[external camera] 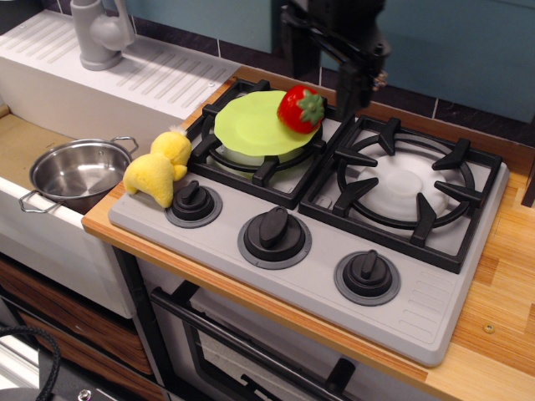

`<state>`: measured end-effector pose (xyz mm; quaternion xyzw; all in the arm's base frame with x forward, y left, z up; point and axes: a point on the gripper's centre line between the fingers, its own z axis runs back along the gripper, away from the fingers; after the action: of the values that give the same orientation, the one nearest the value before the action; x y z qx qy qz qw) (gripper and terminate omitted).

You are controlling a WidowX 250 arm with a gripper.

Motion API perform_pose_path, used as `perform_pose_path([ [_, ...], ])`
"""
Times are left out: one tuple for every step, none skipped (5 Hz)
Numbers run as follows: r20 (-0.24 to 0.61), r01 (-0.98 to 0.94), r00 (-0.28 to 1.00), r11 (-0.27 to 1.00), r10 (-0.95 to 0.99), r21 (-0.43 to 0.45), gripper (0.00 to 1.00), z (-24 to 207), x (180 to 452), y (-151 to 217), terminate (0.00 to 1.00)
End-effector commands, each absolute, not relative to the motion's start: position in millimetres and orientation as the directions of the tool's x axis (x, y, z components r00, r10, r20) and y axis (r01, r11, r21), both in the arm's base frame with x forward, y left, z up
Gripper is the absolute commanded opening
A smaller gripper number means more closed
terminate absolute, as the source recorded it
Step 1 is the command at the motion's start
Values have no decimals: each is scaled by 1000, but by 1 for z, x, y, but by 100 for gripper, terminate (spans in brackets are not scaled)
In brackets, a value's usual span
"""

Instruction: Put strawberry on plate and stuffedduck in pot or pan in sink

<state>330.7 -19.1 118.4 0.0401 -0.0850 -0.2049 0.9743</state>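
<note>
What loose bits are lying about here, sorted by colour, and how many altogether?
Red: 1, strawberry
Green: 1, plate
Yellow: 1, duck
Silver: 1, pot
Total: 4

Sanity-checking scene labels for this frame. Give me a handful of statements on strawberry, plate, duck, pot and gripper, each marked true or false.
1. The strawberry rests on the right edge of the green plate. True.
2. The duck is inside the pot. False: it sits on the stove's left edge beside the nearest knob, and the pot holds nothing.
3. The gripper is holding the strawberry. False: it is raised behind and to the right of it, with nothing in it.
4. The pot sits in the sink. True.
5. The plate lies on the right burner. False: it is on the left burner; the right burner is bare.
</note>
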Motion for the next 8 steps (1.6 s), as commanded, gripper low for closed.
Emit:
perform_pose_path([
  [200, 379, 894, 915, -400, 135, 100, 135, 342, -18, 0],
  [237, 369, 885, 915, -400, 165, 100, 140, 336, 2, 0],
  [301, 335, 879, 929, -369, 161, 100, 138, 337, 16, 0],
  [343, 280, 881, 944, -326, 178, 100, 136, 337, 29, 0],
  [367, 206, 888, 953, -277, 222, 100, 135, 331, 42, 0],
  [375, 134, 900, 960, -222, 247, 100, 132, 322, 56, 0],
  [388, 92, 903, 964, -187, 250, 100, 120, 306, 72, 0],
  [410, 74, 897, 971, -165, 229, 100, 111, 296, 87, 0],
])
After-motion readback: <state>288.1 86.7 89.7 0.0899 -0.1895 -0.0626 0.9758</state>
